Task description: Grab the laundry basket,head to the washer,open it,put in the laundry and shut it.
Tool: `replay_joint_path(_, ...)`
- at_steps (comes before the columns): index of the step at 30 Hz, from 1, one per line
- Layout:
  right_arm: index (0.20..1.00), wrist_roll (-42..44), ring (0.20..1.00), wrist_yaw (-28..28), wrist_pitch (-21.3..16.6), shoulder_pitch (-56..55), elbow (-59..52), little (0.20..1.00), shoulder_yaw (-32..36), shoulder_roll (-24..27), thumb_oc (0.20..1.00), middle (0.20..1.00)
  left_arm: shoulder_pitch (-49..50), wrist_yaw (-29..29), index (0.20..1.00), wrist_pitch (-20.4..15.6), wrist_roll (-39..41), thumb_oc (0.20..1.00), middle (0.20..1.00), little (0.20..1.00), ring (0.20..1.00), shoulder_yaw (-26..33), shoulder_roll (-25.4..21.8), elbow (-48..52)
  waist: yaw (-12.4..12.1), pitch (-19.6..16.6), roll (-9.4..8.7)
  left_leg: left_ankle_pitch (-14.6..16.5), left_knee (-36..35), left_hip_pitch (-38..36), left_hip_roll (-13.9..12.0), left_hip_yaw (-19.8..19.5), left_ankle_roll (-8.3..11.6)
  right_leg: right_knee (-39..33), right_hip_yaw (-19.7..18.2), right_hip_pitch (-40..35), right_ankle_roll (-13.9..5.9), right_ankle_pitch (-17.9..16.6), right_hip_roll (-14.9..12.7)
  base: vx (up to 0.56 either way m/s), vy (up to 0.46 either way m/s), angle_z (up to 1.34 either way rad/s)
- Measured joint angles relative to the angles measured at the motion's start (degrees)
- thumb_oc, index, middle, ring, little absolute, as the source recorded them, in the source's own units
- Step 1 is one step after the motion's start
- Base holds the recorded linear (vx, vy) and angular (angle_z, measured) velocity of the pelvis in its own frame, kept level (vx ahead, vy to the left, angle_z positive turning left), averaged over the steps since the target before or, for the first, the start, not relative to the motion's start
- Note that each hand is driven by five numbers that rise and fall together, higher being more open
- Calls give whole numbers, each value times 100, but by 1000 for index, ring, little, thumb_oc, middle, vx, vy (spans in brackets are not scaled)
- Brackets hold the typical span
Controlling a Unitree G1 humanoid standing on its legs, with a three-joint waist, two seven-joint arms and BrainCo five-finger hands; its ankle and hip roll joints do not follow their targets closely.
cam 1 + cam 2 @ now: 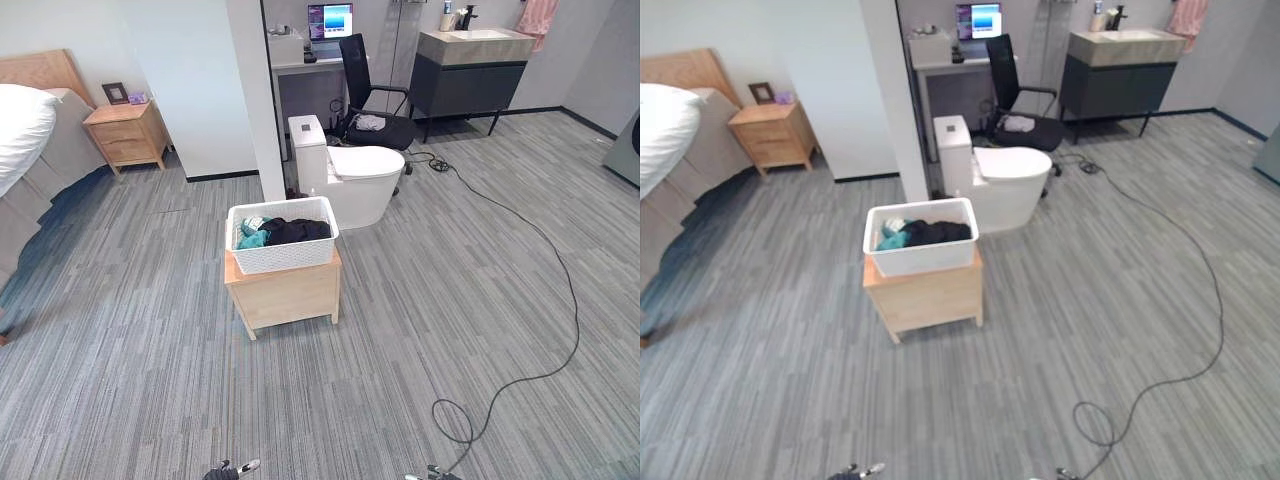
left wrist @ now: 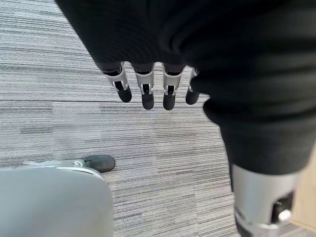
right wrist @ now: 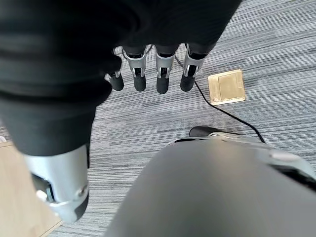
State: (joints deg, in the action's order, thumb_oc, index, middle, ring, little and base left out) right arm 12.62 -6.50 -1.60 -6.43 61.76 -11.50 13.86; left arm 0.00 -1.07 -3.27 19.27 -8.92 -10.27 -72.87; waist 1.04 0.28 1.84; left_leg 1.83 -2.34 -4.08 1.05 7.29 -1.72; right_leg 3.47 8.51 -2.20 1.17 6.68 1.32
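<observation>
The white laundry basket (image 1: 282,236) stands on a low wooden cabinet (image 1: 285,291) in the middle of the room, a few steps ahead of me. Dark and teal clothes (image 1: 283,231) fill it. My left hand (image 1: 232,470) and my right hand (image 1: 432,473) just show at the bottom edge of the eye views, far short of the basket. In the left wrist view the left hand's fingers (image 2: 147,91) hang straight above the grey floor, holding nothing. The right hand's fingers (image 3: 162,76) hang straight the same way in the right wrist view.
A white toilet (image 1: 355,180) sits right behind the cabinet beside a white wall pillar (image 1: 255,90). A bed (image 1: 30,150) and nightstand (image 1: 125,135) are at the far left. A black office chair (image 1: 375,110) and dark vanity (image 1: 470,70) stand at the back.
</observation>
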Motion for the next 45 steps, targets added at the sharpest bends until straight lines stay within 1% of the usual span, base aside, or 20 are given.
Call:
replay_joint_path(4,1000,-31,1000,22,8,506,249,1000,-33,325,1000,1000,-67,3,1000,-27,-14,1000,1000,1000,1000,-200,-11,35,-3,68,55,0,-8,-88,11,-29,0,-291,17,-230,-8,-143,7,8,-15,4)
replay_joint_path(10,1000,2,1000,-114,9,763,623,1000,-53,191,1000,1000,-36,-28,1000,-18,-219,1000,1000,1000,1000,-251,-16,-1,-33,48,90,-8,-38,-174,24,-151,13,-625,140,-526,40,-320,37,14,-29,10)
replay_joint_path(14,1000,2,1000,-123,11,741,610,1000,-154,192,1000,1000,-113,-26,1000,-17,-243,1000,1000,1000,1000,-247,-20,3,-18,5,34,-18,-93,-220,26,-166,29,-723,148,-595,56,-348,52,-36,-21,1)
replay_joint_path(16,1000,-6,1000,-107,7,831,619,1000,-249,208,1000,1000,-248,6,1000,-16,-241,1000,1000,1000,1000,-256,-57,33,-27,140,-53,-17,174,-54,25,-212,50,-480,182,-467,13,-270,38,-123,-42,14)
replay_joint_path(17,1000,-16,1000,-107,6,1018,640,1000,-306,207,1000,1000,-514,62,1000,-24,-239,1000,1000,1000,1000,-260,-113,105,-48,326,-175,4,679,349,46,-226,81,102,265,-66,35,-67,-74,-133,-27,23)
replay_joint_path(19,1000,-17,1000,-87,4,1200,632,1000,-307,225,1000,1000,-701,87,1000,-28,-229,1000,1000,1000,1000,-272,-109,161,-56,534,-258,-6,871,557,28,-228,108,511,319,227,84,103,-101,-151,-31,21)
replay_joint_path(21,1000,-4,1000,9,-46,1280,532,1000,-251,262,1000,1000,-954,145,1000,-38,-169,1000,1000,1000,1000,-270,-60,209,-84,804,-421,-182,1635,1248,88,-169,580,961,483,645,244,192,-273,-107,-20,46)
replay_joint_path(22,1000,1,1000,30,-82,1360,508,1000,-237,300,1000,1000,-1168,222,1000,-40,-159,1000,1000,1000,1000,-284,-63,254,-74,987,-544,-270,2172,1708,70,-25,831,1133,621,894,281,258,-489,18,30,74)
replay_joint_path(23,1000,5,1000,54,-103,1450,597,1000,-208,291,1000,1000,-1263,249,1000,-31,-160,1000,1000,1000,1000,-311,-68,249,-38,1099,-509,-138,2833,1999,-232,363,682,951,823,807,326,157,-438,64,80,63)
replay_joint_path(24,1000,6,1000,70,-97,1442,811,1000,-214,263,1000,1000,-1222,256,1000,-34,-161,1000,1000,1000,1000,-385,-63,244,-70,1094,-505,-55,2776,1870,-497,599,557,922,829,762,295,150,-408,72,122,42)
replay_joint_path(25,1000,6,1000,102,-98,1445,911,1000,-215,255,1000,1000,-1134,255,1000,-33,-165,1000,1000,1000,1000,-431,-62,205,-59,1085,-482,93,2554,1543,-535,506,455,845,787,713,110,70,-409,82,167,-3)
replay_joint_path(26,1000,7,1000,120,-99,1421,926,1000,-217,269,1000,1000,-1017,254,1000,-31,-173,1000,1000,1000,1000,-448,-56,190,-24,1037,-395,154,1983,1149,-483,395,357,684,732,634,-14,-22,-407,72,190,-31)
replay_joint_path(27,1000,6,1000,127,-97,1308,954,1000,-218,329,1000,1000,-937,253,1000,-34,-181,1000,1000,1000,1000,-501,16,97,2,901,-165,174,893,428,-411,400,292,697,622,657,-74,-80,-393,121,329,-39)
replay_joint_path(30,1000,3,1000,123,-97,1091,940,1000,-214,209,1000,1000,-757,241,1000,-43,-267,1000,1000,1000,1000,-580,66,-31,-8,643,-53,83,54,-35,-53,456,-73,910,456,712,-260,-89,-627,95,260,-21)
replay_joint_path(31,1000,3,1000,114,-96,930,902,1000,-229,130,1000,1000,-667,242,1000,-45,-376,1000,1000,1000,1000,-595,19,-24,-12,534,-86,33,33,-110,58,451,-136,1022,453,725,-362,-24,-767,61,170,8)
replay_joint_path(37,1000,4,1000,99,-100,1051,835,1000,-249,67,1000,1000,-672,249,1000,-49,-470,1000,1000,1000,1000,-605,-291,35,-47,441,-225,78,23,-94,249,432,-205,1172,398,856,-467,-52,-972,56,125,5)
replay_joint_path(39,1000,4,1000,104,-103,1127,824,1000,-248,67,1000,1000,-678,254,1000,-53,-475,1000,1000,1000,1000,-602,-296,93,-45,463,-245,132,22,-107,276,444,-280,1221,333,860,-579,-70,-950,100,146,-7)
replay_joint_path(41,1000,5,1000,100,-106,1115,724,1000,-250,67,1000,1000,-676,253,1000,-53,-605,1000,1000,1000,1000,-616,-261,180,-29,482,-238,139,20,-169,270,439,-287,1347,296,860,-588,-70,-937,74,110,-5)
replay_joint_path(43,1000,6,1000,106,-106,1083,680,1000,-250,77,1000,1000,-687,254,1000,-69,-690,1000,1000,1000,1000,-761,-270,305,-17,537,-239,188,11,-209,260,434,-346,1657,283,954,-623,-72,-959,68,110,-4)
replay_joint_path(45,1000,7,1000,112,-106,1077,468,1000,-249,129,1000,1000,-745,254,1000,-93,-706,1000,1000,1000,1000,-827,-266,508,-1,675,-232,224,3,-229,260,461,-386,2295,291,1293,-782,-166,-1044,93,55,-9)
